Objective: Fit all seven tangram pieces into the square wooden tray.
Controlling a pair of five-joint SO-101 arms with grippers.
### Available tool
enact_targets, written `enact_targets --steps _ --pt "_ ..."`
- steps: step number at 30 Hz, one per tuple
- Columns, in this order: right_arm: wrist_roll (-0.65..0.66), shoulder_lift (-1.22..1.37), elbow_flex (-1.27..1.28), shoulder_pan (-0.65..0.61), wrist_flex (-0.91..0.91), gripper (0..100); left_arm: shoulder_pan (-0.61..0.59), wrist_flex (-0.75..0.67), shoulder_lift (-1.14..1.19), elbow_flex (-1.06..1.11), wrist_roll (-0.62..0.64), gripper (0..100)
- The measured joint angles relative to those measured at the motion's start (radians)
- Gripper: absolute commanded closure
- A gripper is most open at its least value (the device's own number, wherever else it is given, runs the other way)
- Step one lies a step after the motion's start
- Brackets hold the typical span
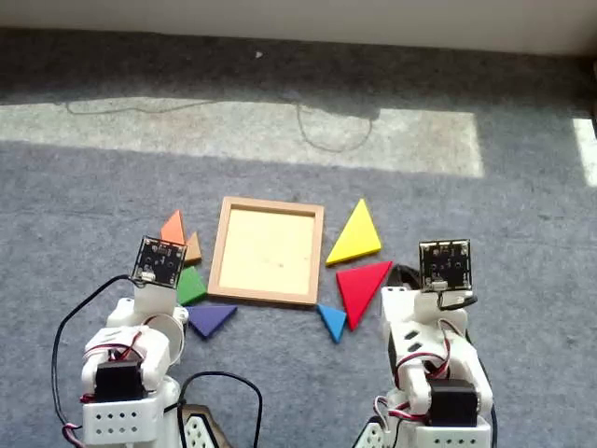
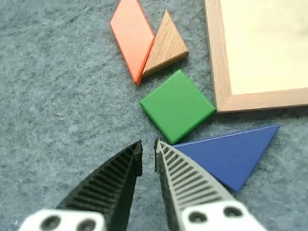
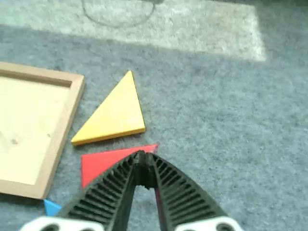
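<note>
- Tray [image 1: 216, 250]: 1, square, pale wood w/ raised rim. Lies flat on grey carpet [image 1: 522, 243], mid-scene, between the 2 arms.
- Tangram pieces: 7 total, all on the carpet outside the tray. That's 5 triangles, 1 square, 1 parallelogram; 4 sit left of the tray, 3 right.
- Left group, far end: orange parallelogram [image 1: 173, 227], one edge touching the small brown triangle [image 1: 193, 247], which lies just beside the tray's left rim.
- Green square [image 1: 191, 286]: near of those two, one corner close to the tray's near-left corner, no visible gap.
- Dark blue triangle [image 1: 211, 318]: nearest of the left group, just near of the tray's near-left corner.
- Right group: large yellow triangle [image 1: 355, 235] just right of the tray. Large red triangle [image 1: 362, 287] lies near of it w/ a slim gap between.
- Small light-blue triangle [image 1: 332, 321]: by the tray's near-right corner, right beside the red one's tip; can't tell if they touch.
- Left arm [image 1: 140, 327]: near-left of scene. Left gripper [image 2: 148, 147] has jaws drawn to a narrow slit, gripping nothing, tips just near of the green square and beside the dark blue triangle.
- Right arm [image 1: 434, 336]: near-right. Right gripper [image 3: 143, 161] has tips pressed together, gripping nothing, over the red triangle's edge; can't tell if it touches.
- Far side: 1 sunlit band [image 1: 187, 131] across the carpet, w/ 1 thin cable [image 1: 326, 140] lying in it.
</note>
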Motion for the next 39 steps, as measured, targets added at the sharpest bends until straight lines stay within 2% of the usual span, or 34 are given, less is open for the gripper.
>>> enact_targets --steps 4,9,12,15,20,24,31,39 --pt "-0.061 0.13 -0.089 -0.104 0.0 93.7 0.0 0.0 0.0 0.0 0.0 92" --pt "-0.198 0.457 -0.27 -0.186 0.0 72.1 0.0 0.0 0.0 0.0 0.0 92" --pt "-0.334 0.683 -0.382 -0.196 -0.003 65.1 0.0 0.0 0.0 0.0 0.0 92" --pt "-0.433 0.888 -0.479 -0.222 -0.009 64.8 0.0 -0.002 0.0 0.0 0.0 92" --pt "-0.511 1.171 -0.617 -0.288 -0.025 64.8 0.0 -0.003 0.0 0.0 0.0 92" --pt "-0.577 1.329 -0.703 -0.296 -0.12 64.8 0.0 -0.003 0.0 0.0 0.0 92" --pt "-0.62 1.57 -0.796 -0.296 -0.25 64.9 0.0 -0.003 0.0 0.0 0.0 92" --pt "-0.643 1.811 -0.922 -0.295 -0.261 64.9 0.0 -0.003 0.0 0.0 0.0 92"
